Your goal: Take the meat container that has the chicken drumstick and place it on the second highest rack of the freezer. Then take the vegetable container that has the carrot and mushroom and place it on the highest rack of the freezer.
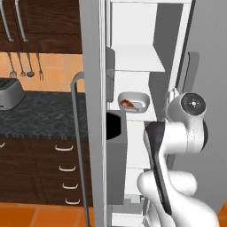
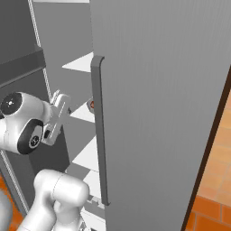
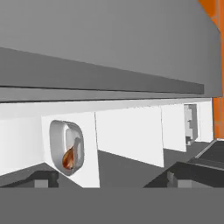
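Left base view: freezer (image 1: 133, 48) open, white shelves stacked through the upper middle of the frame. Meat container (image 1: 133, 101) set on the second rack (image 1: 137, 111), centre of the frame, drumstick (image 1: 127, 104) lying inside at its left end. Top rack (image 1: 135, 66) above it bare. Arm rising from lower right, wrist at right of centre, just right of the container and apart from it.

Right base view: gripper (image 2: 57, 116) at left of centre, pointing up and right toward the shelf edges. Fingers apparently a little apart with nothing between them, though too small here to be sure. A sliver of the container and a red-brown spot showing at the door edge, mid-frame, well apart from the fingers. Right-hand door filling the right half.

Hand view: rolled sideways, so shelves read as upright white panels. Container lower left, resting against its panel, drumstick visible inside. Fingertips (image 3: 43, 179) dark at the bottom edge, spread wide, holding nothing.

Judgement: first placement looks done, vegetable container yet to fetch. Risks from here: pulling back on a careless arc and clipping the container or shelf lip, sliding the tray off its rack; elbow or wrist catching the close door on the right while swinging out.
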Motion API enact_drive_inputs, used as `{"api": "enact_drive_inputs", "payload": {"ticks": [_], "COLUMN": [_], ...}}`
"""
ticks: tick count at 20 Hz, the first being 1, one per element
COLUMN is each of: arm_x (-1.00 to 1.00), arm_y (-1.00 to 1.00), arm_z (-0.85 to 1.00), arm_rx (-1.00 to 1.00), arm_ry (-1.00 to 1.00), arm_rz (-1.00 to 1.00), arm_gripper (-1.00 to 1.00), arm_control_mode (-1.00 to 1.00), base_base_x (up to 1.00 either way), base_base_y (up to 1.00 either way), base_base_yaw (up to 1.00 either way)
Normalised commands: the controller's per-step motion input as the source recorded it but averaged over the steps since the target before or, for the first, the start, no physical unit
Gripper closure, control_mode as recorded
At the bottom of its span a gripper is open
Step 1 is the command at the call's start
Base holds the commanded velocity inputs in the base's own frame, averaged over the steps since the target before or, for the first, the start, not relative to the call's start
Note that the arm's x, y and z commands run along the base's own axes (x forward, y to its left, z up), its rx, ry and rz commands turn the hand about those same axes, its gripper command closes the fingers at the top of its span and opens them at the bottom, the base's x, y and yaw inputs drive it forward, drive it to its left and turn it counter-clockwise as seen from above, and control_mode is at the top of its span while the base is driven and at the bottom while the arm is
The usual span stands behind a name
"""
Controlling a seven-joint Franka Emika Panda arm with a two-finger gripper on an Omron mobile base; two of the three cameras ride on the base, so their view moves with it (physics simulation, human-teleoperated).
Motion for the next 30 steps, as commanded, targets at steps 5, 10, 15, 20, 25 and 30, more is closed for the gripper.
{"api": "enact_drive_inputs", "payload": {"ticks": [5,10,15,20,25,30], "arm_x": [-0.39,-0.4,0.0,0.0,0.0,0.0], "arm_y": [-0.11,-0.22,0.0,0.0,0.0,0.0], "arm_z": [-0.07,-0.01,0.0,0.0,0.0,0.0], "arm_rx": [0.01,0.02,0.0,0.0,0.0,0.0], "arm_ry": [0.03,0.0,0.0,0.0,0.0,0.0], "arm_rz": [0.0,0.0,0.0,0.0,0.0,0.0], "arm_gripper": [-1.0,-1.0,-1.0,-1.0,-1.0,-1.0], "arm_control_mode": [-1.0,1.0,1.0,1.0,1.0,1.0], "base_base_x": [0.0,-0.6,-0.56,-0.1,-0.21,-0.11], "base_base_y": [0.0,-0.53,-0.16,0.0,0.19,0.43], "base_base_yaw": [0.0,0.18,0.88,1.0,0.96,0.82]}}
